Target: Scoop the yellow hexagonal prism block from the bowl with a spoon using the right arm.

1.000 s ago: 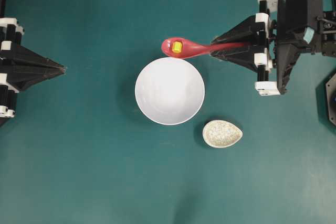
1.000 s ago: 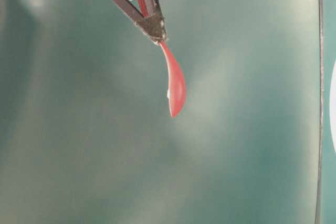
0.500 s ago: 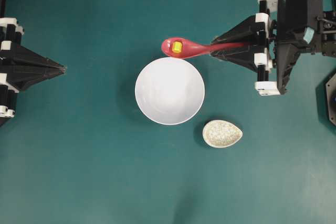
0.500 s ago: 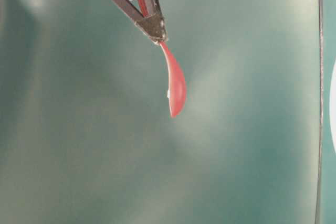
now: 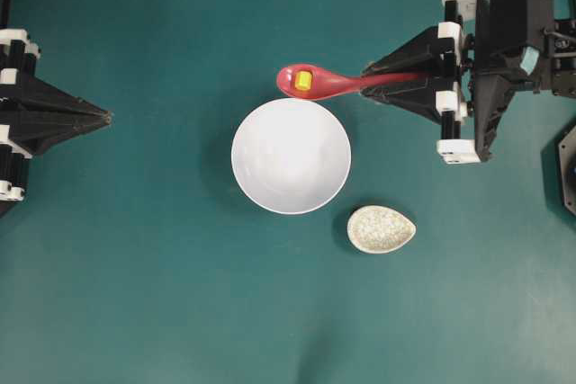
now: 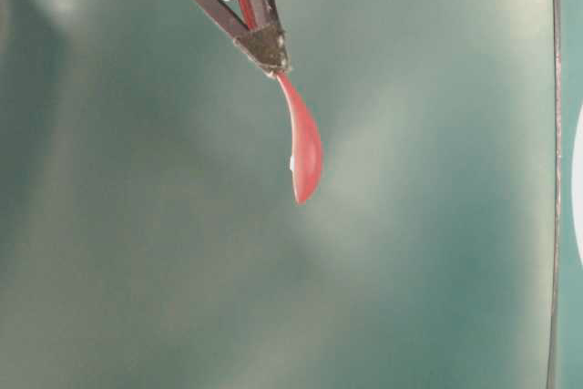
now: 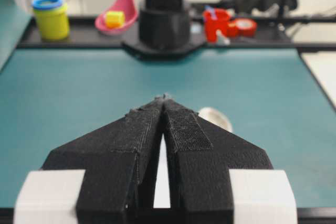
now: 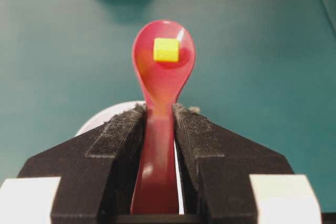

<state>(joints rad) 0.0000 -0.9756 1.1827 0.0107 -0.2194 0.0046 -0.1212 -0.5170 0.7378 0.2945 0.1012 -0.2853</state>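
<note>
Bowl (image 5: 291, 156) sat in the middle of the green table (image 5: 135, 267), big, white and round. You had a small speckled dish (image 5: 381, 229) near it, lower right, not touching it. Nothing stood between the bowl and your right gripper (image 5: 367, 81).

Your right gripper pinched the handle of the red spoon (image 5: 328, 84), one finger on each side. The spoon stuck out level toward the left of the overhead view, with its scoop just past the bowl's top rim. The yellow hexagonal prism block (image 5: 304, 81) lay in the scoop, not in the bowl.

Your left gripper (image 5: 106, 118) waited far off at the left edge, well away from the bowl. Its fingers (image 7: 184, 129) were pressed together at the tips and held nothing.

Only the right wrist view showed the block (image 8: 166, 49) up close in the scoop. The table-level view showed the spoon (image 6: 305, 157) from the side, up off the table, but the block was hidden there. The left wrist view showed a yellow cup (image 7: 51, 17) and a red cup (image 7: 216, 24) on a shelf behind.
</note>
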